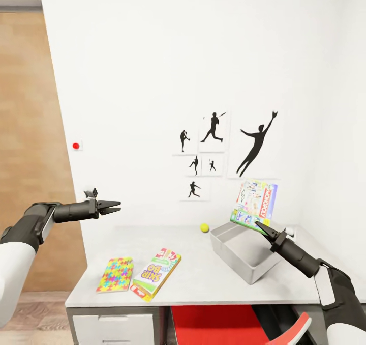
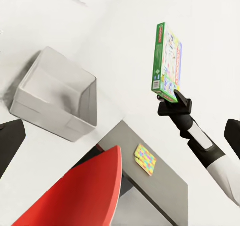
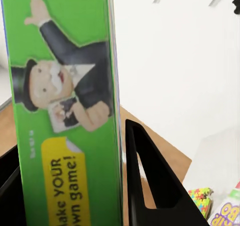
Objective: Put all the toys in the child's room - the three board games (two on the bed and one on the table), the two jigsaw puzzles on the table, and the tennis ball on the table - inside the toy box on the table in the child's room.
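My right gripper is shut on the lower edge of a white, green-edged board game, holding it upright above the far end of the pale grey toy box. In the right wrist view its green edge sits between the dark fingers. On the table lie a jigsaw puzzle, a second board game and the tennis ball. My left gripper hangs open above the table's left end. Another jigsaw puzzle lies on a darker grey surface.
A red chair is tucked under the table's front edge. A wooden door stands at the left, with a red button on the white wall. Silhouette pictures hang behind the table.
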Robot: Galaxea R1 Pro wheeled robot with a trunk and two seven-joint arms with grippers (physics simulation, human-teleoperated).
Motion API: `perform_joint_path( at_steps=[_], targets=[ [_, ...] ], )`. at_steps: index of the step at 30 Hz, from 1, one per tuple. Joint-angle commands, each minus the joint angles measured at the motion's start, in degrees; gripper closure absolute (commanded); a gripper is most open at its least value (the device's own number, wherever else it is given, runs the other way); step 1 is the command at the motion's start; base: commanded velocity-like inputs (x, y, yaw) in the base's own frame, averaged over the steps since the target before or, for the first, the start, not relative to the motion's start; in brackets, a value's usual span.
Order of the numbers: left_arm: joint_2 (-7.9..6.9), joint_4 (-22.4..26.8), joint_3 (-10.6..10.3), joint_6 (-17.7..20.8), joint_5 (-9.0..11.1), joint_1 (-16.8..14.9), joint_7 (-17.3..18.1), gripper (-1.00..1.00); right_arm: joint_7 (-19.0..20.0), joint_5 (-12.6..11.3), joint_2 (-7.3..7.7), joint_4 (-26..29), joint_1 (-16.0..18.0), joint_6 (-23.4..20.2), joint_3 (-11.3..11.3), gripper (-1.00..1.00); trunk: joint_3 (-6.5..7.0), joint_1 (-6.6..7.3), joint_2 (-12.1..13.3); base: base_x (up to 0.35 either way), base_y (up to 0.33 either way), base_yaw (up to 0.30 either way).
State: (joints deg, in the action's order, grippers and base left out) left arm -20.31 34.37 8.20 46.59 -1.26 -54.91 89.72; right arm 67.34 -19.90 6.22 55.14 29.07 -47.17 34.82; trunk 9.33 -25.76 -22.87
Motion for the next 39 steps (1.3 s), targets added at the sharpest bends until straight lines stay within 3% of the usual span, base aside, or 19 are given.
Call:
perform_joint_path(
  at_steps=[1,13,25,35,39],
  targets=[
    [0.01,0.0,0.1,0.6,-0.1,0.0,0.3,-1.00,0.2,-0.2,0.07,0.0,0.0,-0.2,0.1,1.00,-0.13,-0.03,0.0,0.084,0.000,0.000],
    [0.01,0.0,0.1,0.6,-0.1,0.0,0.3,-1.00,0.5,-0.2,0.03,0.0,0.0,-0.3,2.8,1.00,-0.54,-0.03,0.0,0.066,0.000,-0.043],
    [0.01,0.0,0.1,0.5,-0.1,0.0,0.3,-1.00,0.6,-0.2,0.10,0.1,0.0,-0.2,2.9,1.00,-1.16,-0.03,0.0,0.046,0.000,-0.217],
    [0.01,0.0,0.1,0.5,-0.1,0.0,0.3,-1.00,0.8,-0.1,-0.06,0.1,0.0,-0.1,2.9,1.00,-1.64,-0.03,0.0,0.267,0.019,-0.199],
    [0.01,0.0,0.1,0.5,-0.1,0.0,0.3,-1.00,2.8,-0.1,-0.07,0.1,0.0,-0.1,2.9,1.00,-1.67,-0.03,0.0,0.317,0.001,-0.032]
  ],
)
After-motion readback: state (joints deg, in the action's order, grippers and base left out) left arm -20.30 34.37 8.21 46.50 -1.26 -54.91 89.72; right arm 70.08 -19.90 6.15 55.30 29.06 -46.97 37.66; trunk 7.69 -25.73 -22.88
